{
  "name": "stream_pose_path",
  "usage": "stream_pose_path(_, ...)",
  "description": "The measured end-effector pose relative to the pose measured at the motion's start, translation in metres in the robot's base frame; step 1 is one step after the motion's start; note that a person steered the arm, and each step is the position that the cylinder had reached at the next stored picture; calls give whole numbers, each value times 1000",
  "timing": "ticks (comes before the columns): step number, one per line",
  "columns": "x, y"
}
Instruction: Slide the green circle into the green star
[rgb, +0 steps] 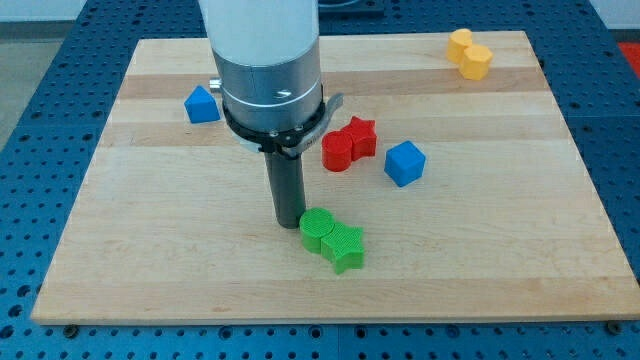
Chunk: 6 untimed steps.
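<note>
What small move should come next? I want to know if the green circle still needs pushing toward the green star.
Probably little or none: the green circle already appears to touch the green star, lying just to its upper left. My tip sits right beside the circle on the view's left. At most, I would judge a short nudge toward the view's lower right, to press the two together firmly.

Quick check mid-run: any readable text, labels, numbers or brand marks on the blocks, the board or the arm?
None readable. The green circle, green star, red blocks, blue cube, other blue block, yellow blocks, wooden board and arm housing show plain surfaces. My tip sits just left of the green circle.
</note>
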<state>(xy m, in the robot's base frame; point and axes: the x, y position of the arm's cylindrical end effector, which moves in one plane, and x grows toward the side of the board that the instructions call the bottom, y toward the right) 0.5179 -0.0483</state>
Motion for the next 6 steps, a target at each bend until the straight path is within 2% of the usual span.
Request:
stream_pose_path(3,-26,10)
stream_pose_path(5,-26,75)
stream_pose_path(6,-25,126)
